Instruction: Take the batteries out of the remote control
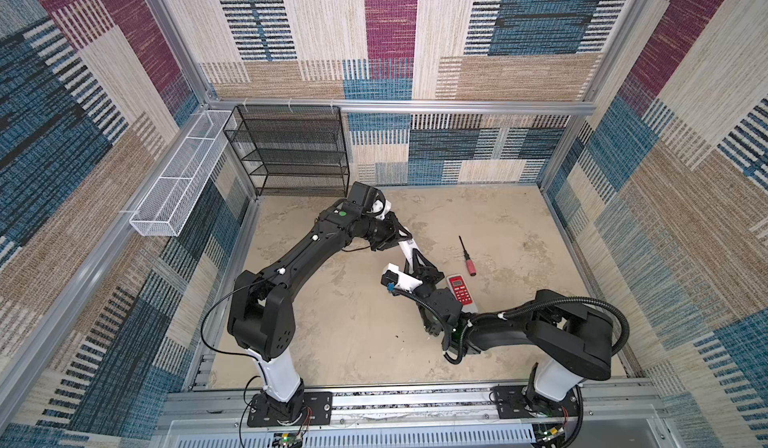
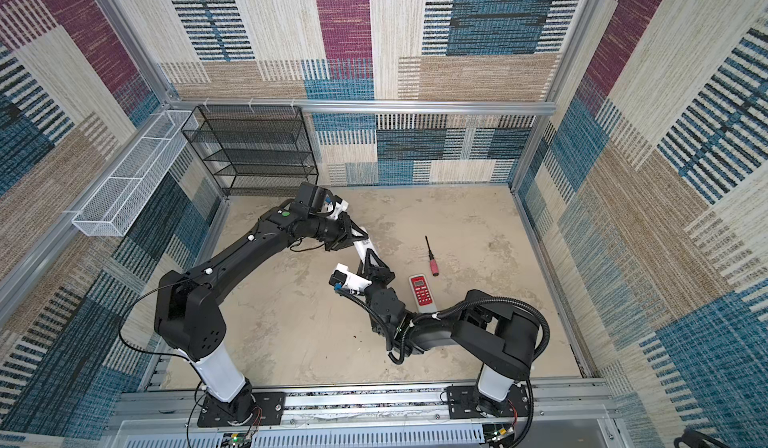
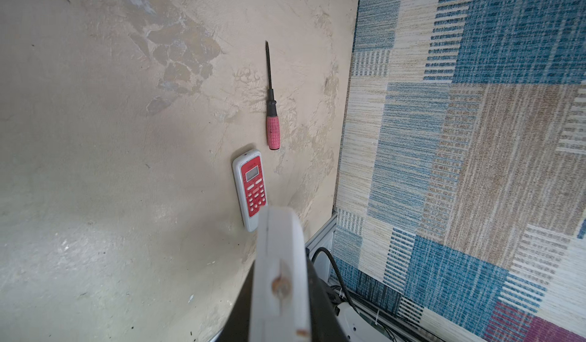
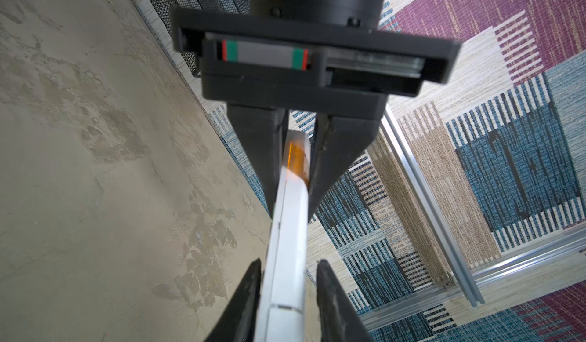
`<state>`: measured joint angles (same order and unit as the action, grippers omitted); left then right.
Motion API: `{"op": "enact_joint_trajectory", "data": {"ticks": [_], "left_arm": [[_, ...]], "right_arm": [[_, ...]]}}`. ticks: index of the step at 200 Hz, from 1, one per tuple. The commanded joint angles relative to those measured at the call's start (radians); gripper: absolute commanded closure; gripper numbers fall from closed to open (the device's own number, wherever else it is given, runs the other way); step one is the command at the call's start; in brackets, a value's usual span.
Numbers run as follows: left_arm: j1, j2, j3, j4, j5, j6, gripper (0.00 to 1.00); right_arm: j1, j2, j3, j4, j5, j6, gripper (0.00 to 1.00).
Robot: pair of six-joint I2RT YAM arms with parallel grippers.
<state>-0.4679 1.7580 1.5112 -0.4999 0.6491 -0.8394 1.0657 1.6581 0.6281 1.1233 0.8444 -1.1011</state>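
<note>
White remote (image 4: 290, 229) edge-on, face hidden, left hand (image 4: 291, 199) clamped on it, right hand (image 4: 289, 262) slightly parted around it

Robot lab cell: carpet-lined aluminium frame (image 1: 415, 107)

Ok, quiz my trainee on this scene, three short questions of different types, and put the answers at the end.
1. True or false: the screwdriver lies on the table near the red-faced remote.
2. What does the left end effector grip? A) screwdriver B) white remote C) red-faced remote
3. Fill in: the jaws of the right end effector stand ___ on either side of the white remote, not touching it.
Key: 1 true; 2 B; 3 open.
</note>
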Motion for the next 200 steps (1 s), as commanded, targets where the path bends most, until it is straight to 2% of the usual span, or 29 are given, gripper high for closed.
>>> {"op": "enact_joint_trajectory", "data": {"ticks": [1,27,39,59,79,95,107,122,128,165,190,200], "left_arm": [[0.015,-0.025,-0.044,0.117,0.008,-0.035,1.0],[0.038,-0.055,-0.091,0.217,0.003,-0.067,1.0],[0.05,-0.068,-0.109,0.26,-0.009,-0.074,1.0],[0.074,-0.087,-0.143,0.316,-0.039,-0.089,1.0],[0.101,-0.103,-0.188,0.397,-0.05,-0.119,1.0],[0.12,-0.119,-0.235,0.478,-0.057,-0.15,1.0],[0.129,-0.135,-0.27,0.522,-0.062,-0.166,1.0],[0.133,-0.157,-0.307,0.563,-0.062,-0.16,1.0],[0.133,-0.169,-0.322,0.58,-0.097,-0.154,1.0],[0.134,-0.258,-0.426,0.667,-0.131,-0.11,1.0],[0.134,-0.33,-0.51,0.764,-0.159,-0.107,1.0],[0.133,-0.355,-0.544,0.802,-0.173,-0.113,1.0]], "right_arm": [[0.0,-0.054,0.022,-0.105,-0.043,0.121,0.58],[0.0,-0.127,0.042,-0.308,-0.11,0.292,0.44],[0.0,-0.177,0.056,-0.459,-0.191,0.41,0.36],[0.0,-0.258,0.079,-0.651,-0.35,0.594,0.31],[0.0,-0.331,0.075,-0.719,-0.467,0.723,0.28],[-0.003,-0.371,0.069,-0.741,-0.498,0.811,0.25],[-0.013,-0.383,0.077,-0.759,-0.451,0.893,0.23],[-0.063,-0.393,0.11,-0.856,-0.476,1.018,0.22],[-0.085,-0.402,0.12,-0.883,-0.491,1.072,0.22],[-0.238,-0.498,0.112,-0.933,-0.715,1.282,0.19],[-0.355,-0.484,0.167,-1.006,-0.827,1.407,0.16],[-0.401,-0.47,0.188,-1.019,-0.915,1.444,0.15]]}}
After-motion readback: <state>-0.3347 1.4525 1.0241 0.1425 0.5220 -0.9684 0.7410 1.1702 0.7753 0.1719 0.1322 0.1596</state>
